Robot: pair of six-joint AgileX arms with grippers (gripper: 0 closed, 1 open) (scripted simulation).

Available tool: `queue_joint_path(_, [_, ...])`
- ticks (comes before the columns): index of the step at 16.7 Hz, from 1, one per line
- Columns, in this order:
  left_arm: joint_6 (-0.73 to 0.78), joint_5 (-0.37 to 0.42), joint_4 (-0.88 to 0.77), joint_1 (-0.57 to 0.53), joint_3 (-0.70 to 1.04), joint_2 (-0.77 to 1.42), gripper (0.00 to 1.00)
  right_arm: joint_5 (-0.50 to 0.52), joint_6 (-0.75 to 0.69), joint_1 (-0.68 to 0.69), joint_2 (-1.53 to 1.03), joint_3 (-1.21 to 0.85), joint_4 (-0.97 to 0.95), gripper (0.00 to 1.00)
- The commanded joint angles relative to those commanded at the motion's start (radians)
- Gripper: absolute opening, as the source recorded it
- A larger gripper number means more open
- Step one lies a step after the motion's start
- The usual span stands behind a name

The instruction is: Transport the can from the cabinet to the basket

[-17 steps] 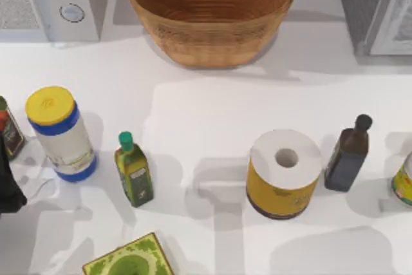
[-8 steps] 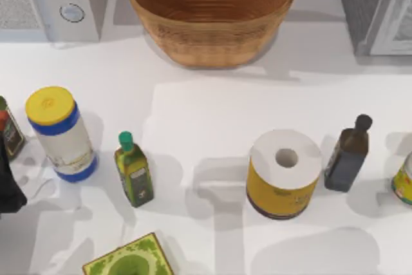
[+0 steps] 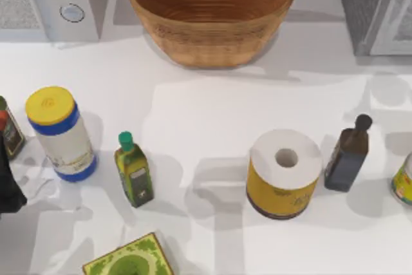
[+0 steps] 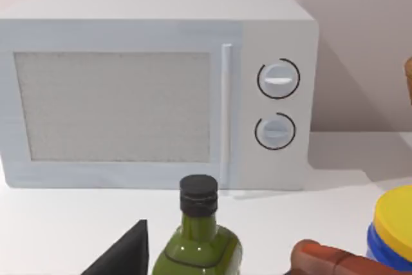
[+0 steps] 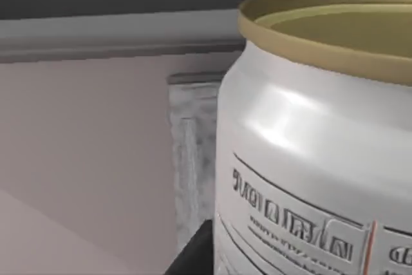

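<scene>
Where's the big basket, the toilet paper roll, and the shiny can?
basket [image 3: 193,43], top view, on its woven outer wall.
paper roll [image 3: 283,188], top view, on its yellow wrapper.
can [image 5: 309,159], right wrist view, on its silver-white side.

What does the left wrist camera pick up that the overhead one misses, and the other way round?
Left wrist view: the microwave's full front face and a black-capped green bottle. Top view: the cabinet, paper roll and dark bottle. Both: the microwave's two knobs and the yellow-lidded jar.
</scene>
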State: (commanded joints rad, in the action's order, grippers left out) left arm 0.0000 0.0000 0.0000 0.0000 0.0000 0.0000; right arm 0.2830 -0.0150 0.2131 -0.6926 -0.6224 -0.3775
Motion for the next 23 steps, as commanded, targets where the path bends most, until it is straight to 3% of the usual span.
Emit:
queue_joint_path(6, [0.0, 0.0, 0.0, 0.0, 0.0, 0.0, 1.0, 0.157, 0.011, 0.154, -0.752, -0.536, -0.163, 0.0])
queue_joint_path(12, [0.0, 0.0, 0.0, 0.0, 0.0, 0.0, 1.0, 0.294, 0.017, 0.317, -1.291, -0.885, -0.166, 0.0])
queue_joint_path(18, [0.0, 0.0, 0.0, 0.0, 0.0, 0.0, 1.0, 0.407, 0.031, 0.451, -1.563, -1.12, -0.129, 0.0])
queue_joint_path(23, [0.0, 0.0, 0.0, 0.0, 0.0, 0.0, 1.0, 0.416, 0.033, 0.462, -1.581, -1.139, -0.12, 0.0])
